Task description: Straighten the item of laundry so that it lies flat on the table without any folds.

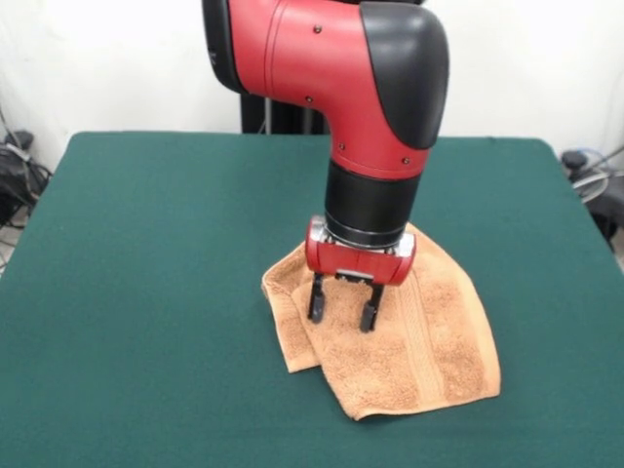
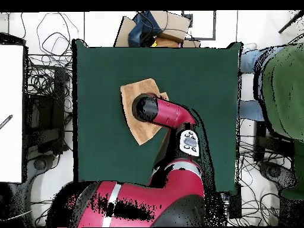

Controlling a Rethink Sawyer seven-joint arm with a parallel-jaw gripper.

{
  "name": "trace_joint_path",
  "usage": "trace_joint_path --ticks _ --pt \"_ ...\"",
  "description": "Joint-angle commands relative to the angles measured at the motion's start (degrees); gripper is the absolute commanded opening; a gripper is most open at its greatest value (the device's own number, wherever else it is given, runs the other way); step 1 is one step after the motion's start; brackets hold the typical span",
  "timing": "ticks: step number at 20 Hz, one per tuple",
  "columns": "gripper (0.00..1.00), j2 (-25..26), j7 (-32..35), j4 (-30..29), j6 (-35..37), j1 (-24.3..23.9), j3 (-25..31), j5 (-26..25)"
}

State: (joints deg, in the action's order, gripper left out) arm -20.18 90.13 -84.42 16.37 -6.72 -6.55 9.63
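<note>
A light orange-tan terry towel (image 1: pixel 419 341) lies on the dark green table (image 1: pixel 146 292), right of centre in the front view. It is folded over itself, with a second layer sticking out at its left edge, and one woven band shows. My gripper (image 1: pixel 341 314) is open and empty, its two black fingers pointing down onto the towel's left part, at or just above the cloth. In the overhead view the towel (image 2: pixel 132 98) lies at the table's (image 2: pixel 101 148) middle, partly hidden under my arm. The gripper itself is hidden there.
A person in green with blue trousers (image 2: pixel 279 89) sits at the right edge in the overhead view, off the table. Boxes and bags (image 2: pixel 157 29) lie beyond the table's top edge. Cables (image 2: pixel 50 77) lie on the floor at left.
</note>
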Motion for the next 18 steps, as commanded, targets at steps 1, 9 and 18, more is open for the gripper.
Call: trace_joint_path --ticks 1,9,18 --pt "1.0 4.2 7.6 -4.9 -1.4 -0.6 5.1 -2.5" --pt "0.0 4.0 8.4 -5.0 -0.3 0.2 4.3 -1.8" --pt "0.0 3.5 8.1 -5.3 0.7 -0.1 4.7 -1.7"
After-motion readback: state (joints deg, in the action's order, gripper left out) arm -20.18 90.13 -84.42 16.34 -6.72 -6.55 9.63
